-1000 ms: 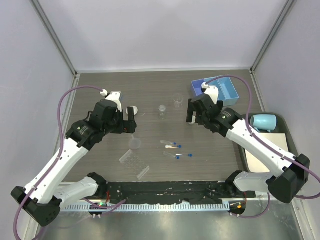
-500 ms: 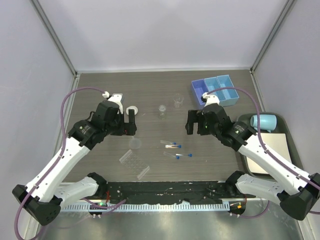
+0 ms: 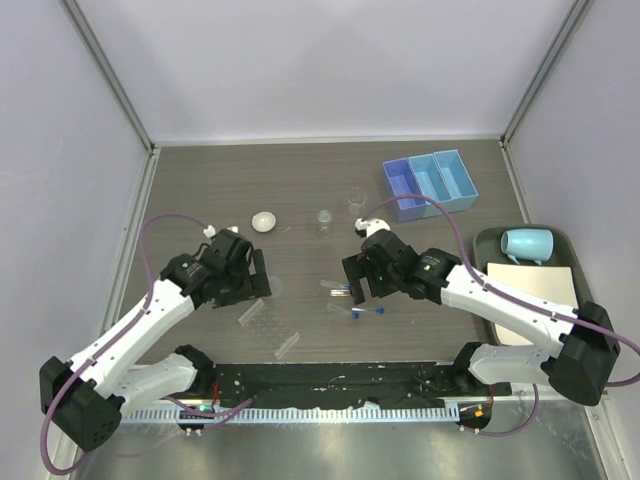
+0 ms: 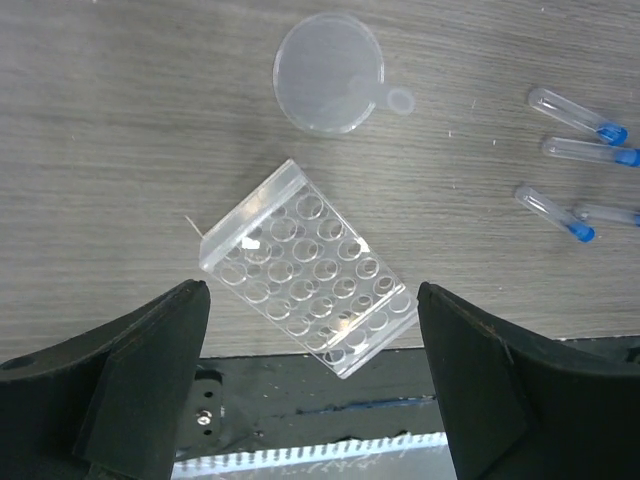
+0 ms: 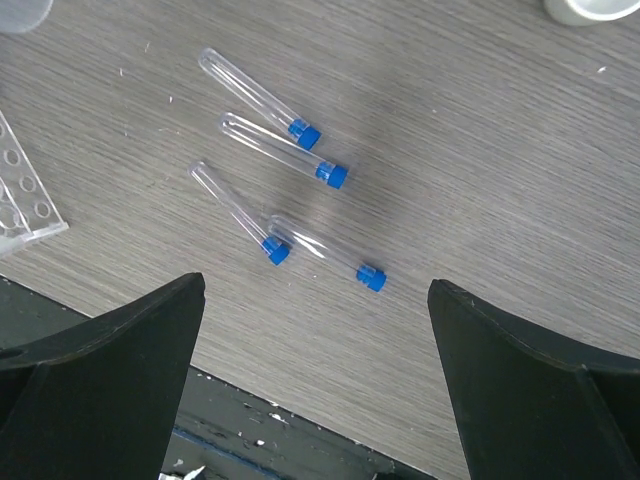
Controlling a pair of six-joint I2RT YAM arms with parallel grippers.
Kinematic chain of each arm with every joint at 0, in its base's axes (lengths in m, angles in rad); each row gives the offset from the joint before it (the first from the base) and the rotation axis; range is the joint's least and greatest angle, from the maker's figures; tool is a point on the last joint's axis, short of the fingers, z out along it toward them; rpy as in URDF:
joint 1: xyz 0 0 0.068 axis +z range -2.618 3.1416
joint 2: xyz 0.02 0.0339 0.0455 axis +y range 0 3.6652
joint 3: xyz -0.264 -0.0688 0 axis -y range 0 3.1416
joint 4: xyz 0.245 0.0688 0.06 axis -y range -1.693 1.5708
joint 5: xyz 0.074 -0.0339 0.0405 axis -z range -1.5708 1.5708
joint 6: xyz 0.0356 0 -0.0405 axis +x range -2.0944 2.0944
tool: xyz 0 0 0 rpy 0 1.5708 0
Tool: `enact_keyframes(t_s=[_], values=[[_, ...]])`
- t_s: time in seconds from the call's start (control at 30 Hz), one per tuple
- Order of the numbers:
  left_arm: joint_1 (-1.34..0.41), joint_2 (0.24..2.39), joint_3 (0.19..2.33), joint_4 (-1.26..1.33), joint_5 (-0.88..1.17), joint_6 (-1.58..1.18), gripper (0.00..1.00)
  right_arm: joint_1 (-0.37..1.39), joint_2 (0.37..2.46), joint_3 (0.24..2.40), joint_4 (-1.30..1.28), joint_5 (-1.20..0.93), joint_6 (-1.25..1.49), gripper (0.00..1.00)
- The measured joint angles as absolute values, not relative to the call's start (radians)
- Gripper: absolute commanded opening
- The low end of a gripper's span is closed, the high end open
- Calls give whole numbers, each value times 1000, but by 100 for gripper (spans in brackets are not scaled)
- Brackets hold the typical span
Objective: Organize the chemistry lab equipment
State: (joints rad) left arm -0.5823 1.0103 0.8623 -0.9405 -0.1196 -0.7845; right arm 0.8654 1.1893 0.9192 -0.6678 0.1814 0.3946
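Several clear blue-capped tubes (image 3: 349, 299) lie loose on the table's middle; they also show in the right wrist view (image 5: 284, 150). My right gripper (image 3: 352, 283) hangs open and empty just above them (image 5: 316, 285). The clear plastic tube rack (image 3: 266, 321) lies flat near the front edge. My left gripper (image 3: 257, 277) is open and empty above it (image 4: 310, 292), the rack (image 4: 308, 268) lying well below its fingers. A clear funnel lies just beyond the rack. A white dish (image 3: 264, 221) and two tiny beakers (image 3: 324, 218) (image 3: 356, 201) stand farther back. The blue three-compartment tray (image 3: 430, 182) sits back right.
A dark green tray (image 3: 490, 245) with a white sheet and a pale blue mug (image 3: 527, 243) sits at the right edge. A black rail (image 3: 330, 380) runs along the table's front edge. Grey walls enclose the table.
Both arms have swung toward the front. My left gripper left the white dish and came over the rack. My right gripper left the blue tray and came over the tubes.
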Motion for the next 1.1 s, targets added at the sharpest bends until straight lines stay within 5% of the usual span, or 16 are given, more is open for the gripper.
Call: enact_keyframes(t_s=[0.57,1.1], values=[[-687,854,688,-978,-99,-1148,88,950,1233,847,-590,197,396,100],[-891,919,607,-934,-137,-1367,88,974,1171,794,-554,184,400,100]])
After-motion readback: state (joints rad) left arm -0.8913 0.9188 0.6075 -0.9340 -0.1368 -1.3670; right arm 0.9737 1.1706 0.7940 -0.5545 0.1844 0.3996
